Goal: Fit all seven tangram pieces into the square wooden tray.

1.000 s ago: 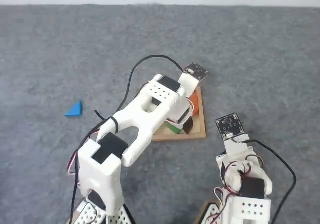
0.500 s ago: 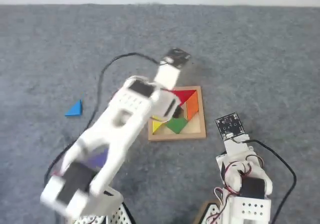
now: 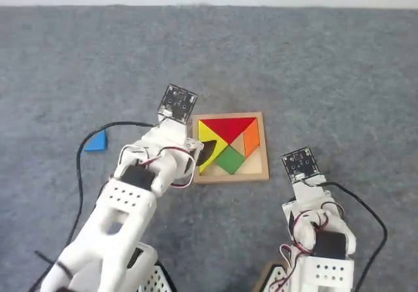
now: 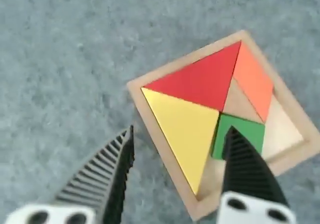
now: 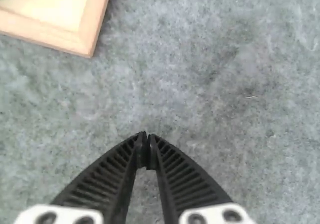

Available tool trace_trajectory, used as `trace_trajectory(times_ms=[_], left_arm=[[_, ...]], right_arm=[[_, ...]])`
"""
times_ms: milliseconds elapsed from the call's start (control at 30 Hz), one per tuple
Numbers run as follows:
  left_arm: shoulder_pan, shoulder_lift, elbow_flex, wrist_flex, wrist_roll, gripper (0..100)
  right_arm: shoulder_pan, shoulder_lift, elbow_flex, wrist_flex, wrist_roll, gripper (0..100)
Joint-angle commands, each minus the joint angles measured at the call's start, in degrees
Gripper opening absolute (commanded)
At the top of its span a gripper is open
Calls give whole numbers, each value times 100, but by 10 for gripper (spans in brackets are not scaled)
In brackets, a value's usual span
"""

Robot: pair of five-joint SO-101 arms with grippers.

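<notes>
Four pieces lie in the tray [image 3: 266, 149]: a red triangle [image 3: 228, 127], a yellow triangle [image 3: 206, 142], an orange piece [image 3: 253, 138] and a green square [image 3: 230, 160], with bare wood showing beside the green and orange. The left gripper [image 4: 180, 130] hangs over the tray's near left corner, jaws spread wide and holding nothing. A blue triangle [image 3: 96, 142] sits on the grey carpet [image 3: 326, 63], well left of the tray. The right gripper [image 5: 146, 136] is clenched empty over carpet near the tray's other near corner.
</notes>
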Motion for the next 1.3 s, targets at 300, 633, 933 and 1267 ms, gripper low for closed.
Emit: trace_trajectory(times_ms=[300,633,933,1267], left_arm=[[-53,-431,-119,352,62,268],[-492,-360,-576,782,70,261],[-2224,923,-2299,3560,-914,300],[-4141,1073,-3477,5556,-2435,246]], right_arm=[[-22,-92,97,4,44,8],[-22,-92,97,4,44,8],[-22,-92,97,4,44,8],[-13,-92,97,4,44,8]])
